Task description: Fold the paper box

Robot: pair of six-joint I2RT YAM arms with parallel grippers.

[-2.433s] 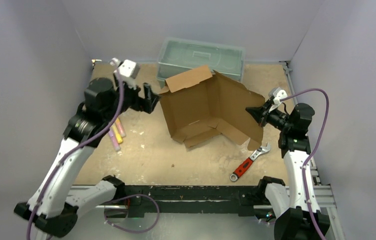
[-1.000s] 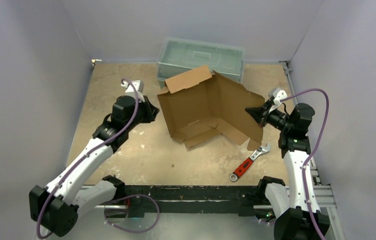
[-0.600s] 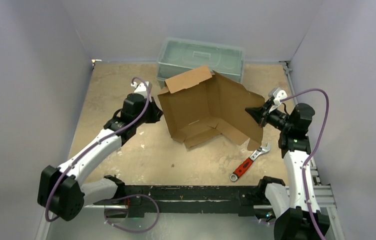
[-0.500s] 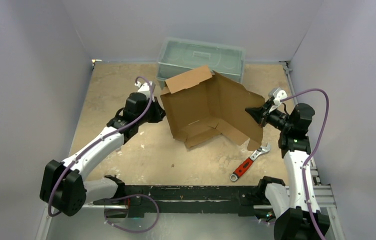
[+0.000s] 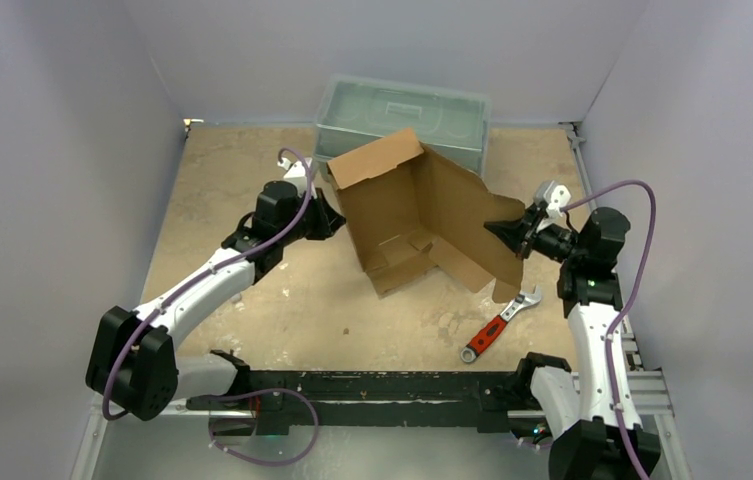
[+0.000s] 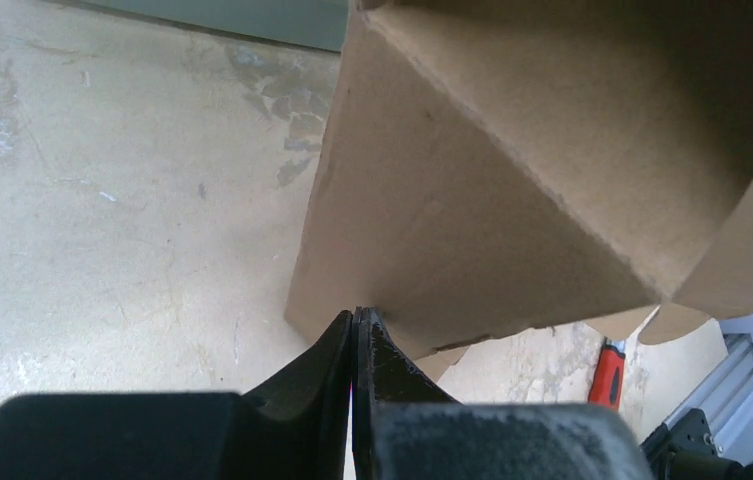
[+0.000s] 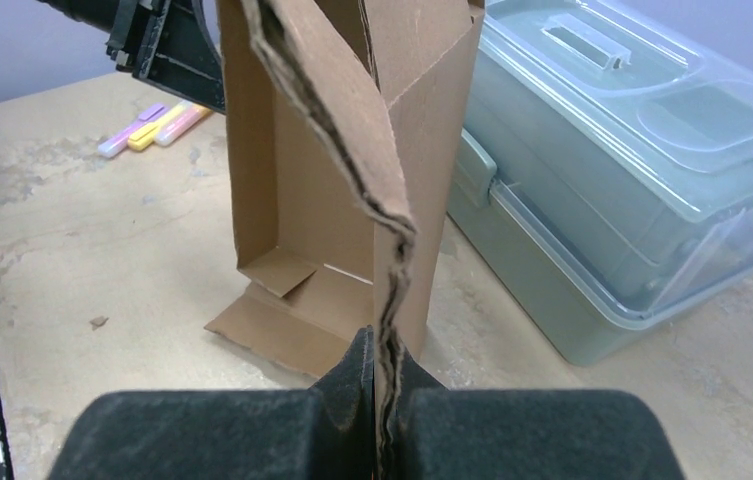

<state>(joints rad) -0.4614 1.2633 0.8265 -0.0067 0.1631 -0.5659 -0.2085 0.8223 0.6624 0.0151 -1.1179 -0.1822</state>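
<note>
Half-folded paper box [image 5: 407, 215] before closed toolbox [image 5: 402, 112]

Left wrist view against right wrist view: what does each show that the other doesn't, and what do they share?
Only the left wrist view: the shut tips of the left hand at the lower outer wall of the paper box, and the red wrench handle. Only the right wrist view: the right hand shut on a ragged cardboard edge, the box's inside, and the pastel markers. Both: the box, the table and the grey-green toolbox.
</note>
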